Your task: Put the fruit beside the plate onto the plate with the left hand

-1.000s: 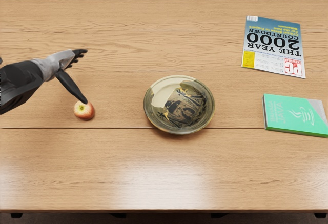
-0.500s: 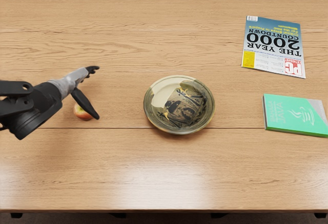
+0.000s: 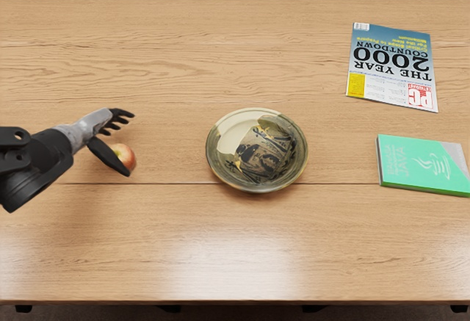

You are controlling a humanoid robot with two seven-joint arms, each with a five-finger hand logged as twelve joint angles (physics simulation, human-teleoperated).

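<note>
Wooden table (image 3: 220,247) filled the view under a grey wall strip. On its left part the apple (image 3: 126,155) sat on the wood, well apart from the plate (image 3: 211,152) and to its left. Beside the fruit, the left hand (image 3: 99,134) was spread: its fingers (image 3: 119,115) fanned behind the apple, while its thumb (image 3: 111,159) crossed the apple's near left side, clasping nothing. The plate stood mid-table. Far right lay a magazine (image 3: 393,66) and, nearer, a green book (image 3: 422,164).
</note>
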